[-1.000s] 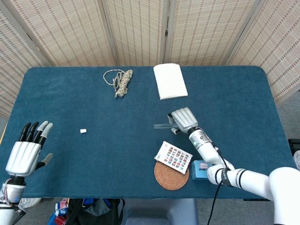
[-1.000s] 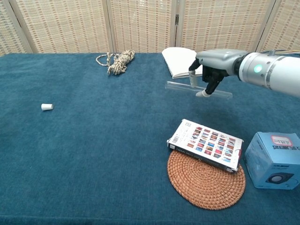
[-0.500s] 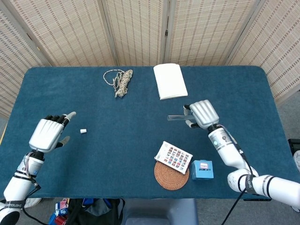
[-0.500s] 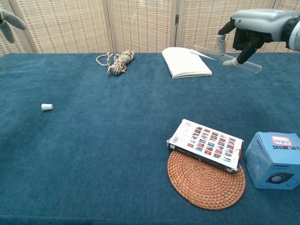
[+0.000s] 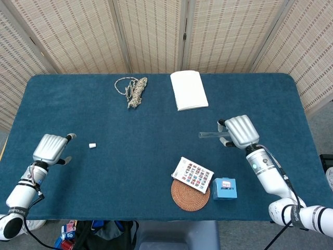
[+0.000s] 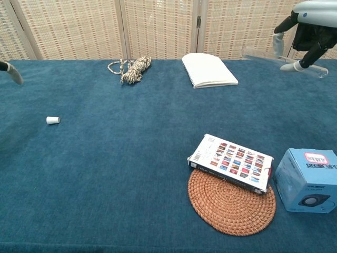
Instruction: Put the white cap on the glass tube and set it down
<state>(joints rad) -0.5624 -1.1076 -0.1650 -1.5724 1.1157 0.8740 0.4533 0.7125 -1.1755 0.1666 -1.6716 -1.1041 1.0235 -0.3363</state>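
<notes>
The small white cap (image 5: 92, 146) (image 6: 52, 120) lies alone on the blue cloth at the left. My left hand (image 5: 50, 148) hovers just left of it, back up, holding nothing; the chest view shows only one fingertip (image 6: 10, 71) at the left edge. My right hand (image 5: 241, 131) (image 6: 310, 26) is raised over the right side of the table and grips the clear glass tube (image 5: 208, 135) (image 6: 263, 55). The tube lies roughly level, with its free end pointing toward the table's middle.
A coiled rope (image 5: 134, 89) and a white notebook (image 5: 189, 89) lie at the back. Near the front edge sit a printed card box (image 5: 193, 174) on a woven coaster (image 5: 190, 197) and a blue box (image 5: 224, 188). Wicker screens stand behind the table (image 5: 156, 130).
My right hand has carried the tube up and to the right, away from the card box. My left hand has come in and lowered, turning back-up beside the cap.
</notes>
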